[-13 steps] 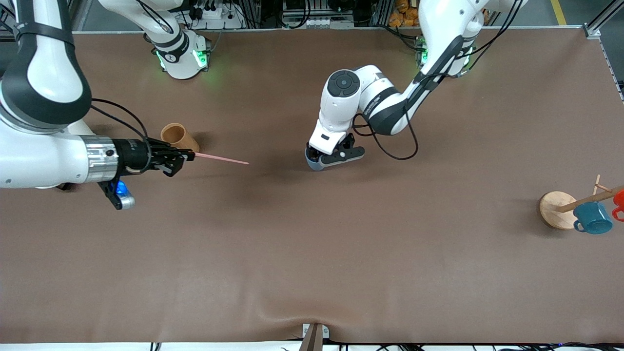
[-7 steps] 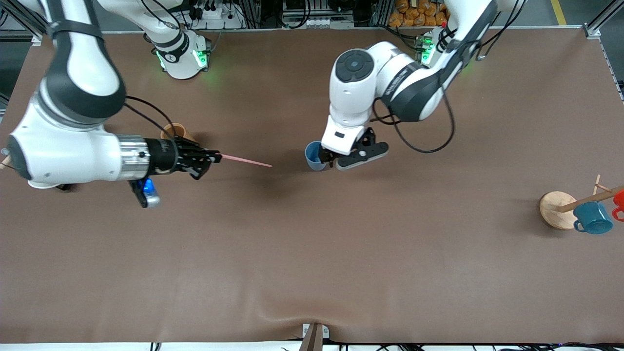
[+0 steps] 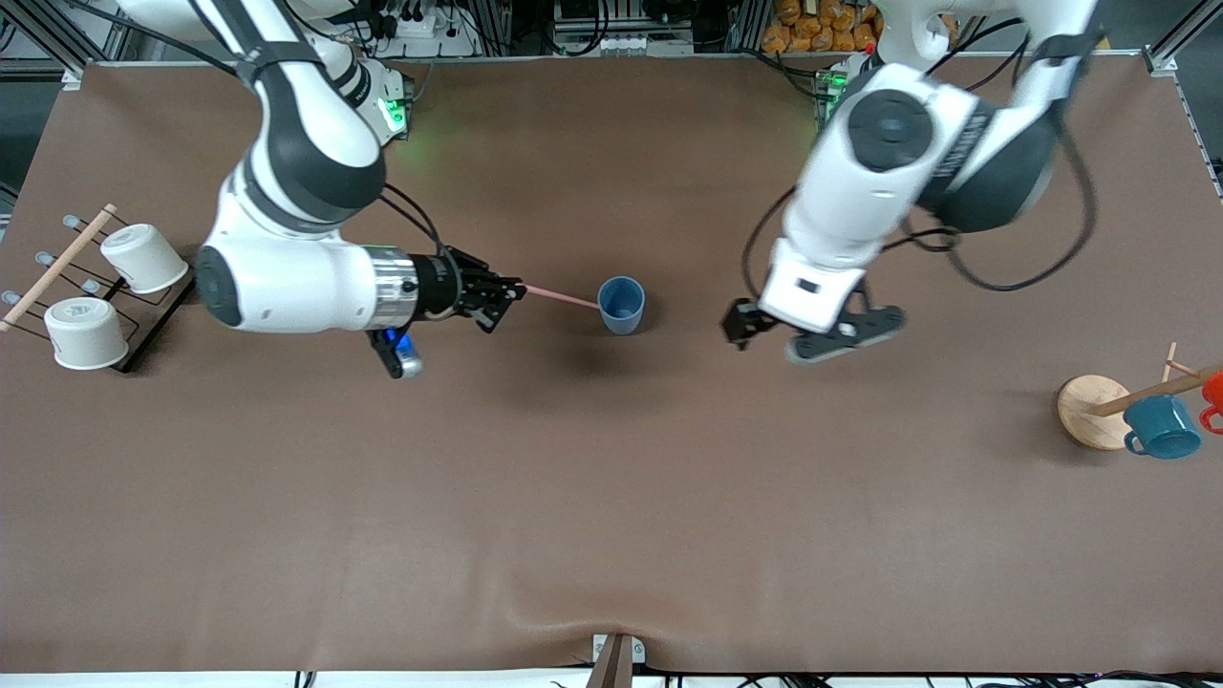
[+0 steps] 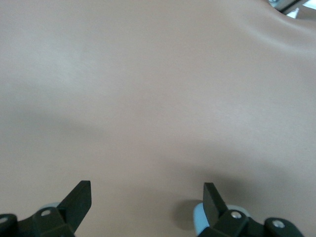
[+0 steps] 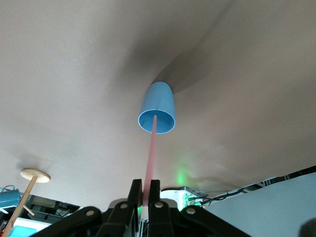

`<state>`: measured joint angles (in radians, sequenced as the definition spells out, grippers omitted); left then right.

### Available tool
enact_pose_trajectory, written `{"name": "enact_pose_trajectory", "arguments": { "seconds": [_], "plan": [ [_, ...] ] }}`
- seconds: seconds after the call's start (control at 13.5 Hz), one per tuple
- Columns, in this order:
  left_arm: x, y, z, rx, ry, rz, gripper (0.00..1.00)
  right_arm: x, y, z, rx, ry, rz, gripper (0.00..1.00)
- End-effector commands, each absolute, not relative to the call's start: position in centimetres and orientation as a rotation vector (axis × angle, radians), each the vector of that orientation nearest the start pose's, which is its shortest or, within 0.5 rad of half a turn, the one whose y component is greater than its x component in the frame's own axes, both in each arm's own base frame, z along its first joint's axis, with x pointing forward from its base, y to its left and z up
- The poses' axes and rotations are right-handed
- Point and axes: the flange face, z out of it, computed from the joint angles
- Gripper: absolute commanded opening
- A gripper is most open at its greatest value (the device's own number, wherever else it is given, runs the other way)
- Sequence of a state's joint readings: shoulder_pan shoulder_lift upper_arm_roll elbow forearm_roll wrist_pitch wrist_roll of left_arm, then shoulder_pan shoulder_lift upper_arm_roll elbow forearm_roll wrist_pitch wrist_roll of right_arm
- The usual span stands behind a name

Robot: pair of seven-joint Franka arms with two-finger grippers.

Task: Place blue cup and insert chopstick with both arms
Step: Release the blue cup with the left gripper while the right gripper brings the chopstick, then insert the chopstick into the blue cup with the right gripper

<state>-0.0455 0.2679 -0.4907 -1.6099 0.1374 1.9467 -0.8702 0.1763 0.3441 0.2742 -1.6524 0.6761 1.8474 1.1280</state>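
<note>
Since 0.5 s ago your left gripper (image 3: 807, 334) has let go of the blue cup (image 3: 621, 305) and pulled away toward its own end, jaws apart. Placement looks done: the cup stands upright mid-table. Your right gripper (image 3: 497, 298), clamped on the chopstick (image 3: 564, 297), has advanced; the stick slopes down toward the cup, tip at the rim. Insertion remains.

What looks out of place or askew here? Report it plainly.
Nothing stands out. The small light-blue cup stands upright on the brown table. The right claw is shut on the thin pale pink chopstick, whose tip is at the cup's rim. The left claw hangs open over bare table beside the cup.
</note>
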Motion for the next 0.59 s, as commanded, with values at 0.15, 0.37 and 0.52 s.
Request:
{"name": "enact_pose_trajectory", "arguments": {
  "seconds": [0.15, 0.37, 0.52],
  "plan": [
    [58.5, -22.1, 52.2, -3.138, -0.428, -0.076, 1.00, 54.2, 33.4, 42.0, -2.300, 1.218, 0.851, 0.00],
    [58.8, -18.3, 54.1, -3.117, -0.430, -0.085, 1.00, 53.4, 35.0, 40.5, -2.297, 1.234, 0.815, 0.02],
    [59.0, -16.7, 55.6, -3.113, -0.387, -0.065, 1.00, 53.0, 36.0, 39.3, -2.303, 1.274, 0.829, 1.00]
  ]
}}
